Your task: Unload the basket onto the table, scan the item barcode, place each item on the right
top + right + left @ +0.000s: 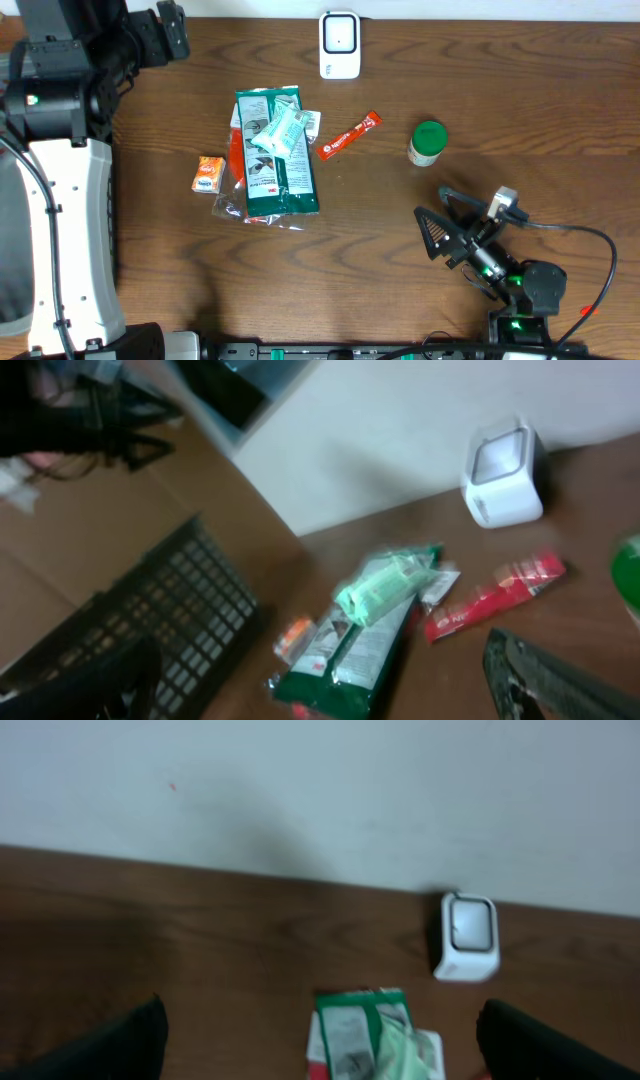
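Note:
The white barcode scanner (339, 45) stands at the table's far edge; it also shows in the left wrist view (467, 936) and the right wrist view (505, 472). In the middle lies a pile of items: a green pouch (277, 160) with a pale green packet (281, 129) on top. Around it are a red stick packet (350, 135), a small orange box (208, 175) and a green-capped bottle (427, 143). My left gripper (172, 30) hangs open and empty at the far left, off the pile. My right gripper (442, 217) is open and empty near the front right, below the bottle.
A black mesh basket (130, 625) sits past the table's left side in the right wrist view. A white wall (320, 790) rises just behind the scanner. My left arm's white link (70, 240) fills the left edge of the table.

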Robot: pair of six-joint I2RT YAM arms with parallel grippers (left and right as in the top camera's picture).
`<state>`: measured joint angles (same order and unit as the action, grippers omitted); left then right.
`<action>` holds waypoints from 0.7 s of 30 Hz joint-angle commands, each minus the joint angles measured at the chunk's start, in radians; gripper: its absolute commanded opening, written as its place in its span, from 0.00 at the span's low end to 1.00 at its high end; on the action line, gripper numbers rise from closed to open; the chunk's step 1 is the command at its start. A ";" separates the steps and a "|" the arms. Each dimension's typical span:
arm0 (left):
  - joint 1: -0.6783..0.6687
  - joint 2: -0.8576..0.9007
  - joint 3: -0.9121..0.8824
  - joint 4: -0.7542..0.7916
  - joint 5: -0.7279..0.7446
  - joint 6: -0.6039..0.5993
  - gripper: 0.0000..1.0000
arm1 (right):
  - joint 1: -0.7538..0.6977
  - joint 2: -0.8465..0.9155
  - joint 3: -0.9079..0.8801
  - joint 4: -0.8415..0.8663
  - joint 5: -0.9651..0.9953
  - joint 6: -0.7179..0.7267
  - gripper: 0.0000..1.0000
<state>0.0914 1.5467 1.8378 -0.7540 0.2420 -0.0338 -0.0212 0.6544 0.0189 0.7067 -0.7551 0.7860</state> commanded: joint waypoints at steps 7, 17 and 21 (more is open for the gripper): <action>0.004 -0.023 0.006 -0.032 0.026 -0.005 0.98 | 0.002 0.110 0.404 -0.848 0.245 -0.451 0.99; 0.004 -0.002 -0.030 -0.053 0.007 0.070 0.98 | 0.003 0.544 0.825 -1.212 0.549 -0.751 0.99; 0.003 0.042 -0.055 -0.058 -0.026 0.081 0.98 | 0.011 0.725 0.893 -1.203 0.548 -0.771 0.99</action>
<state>0.0937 1.5536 1.8076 -0.8062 0.2504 0.0132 -0.0200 1.2900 0.8696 -0.4946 -0.2523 0.0944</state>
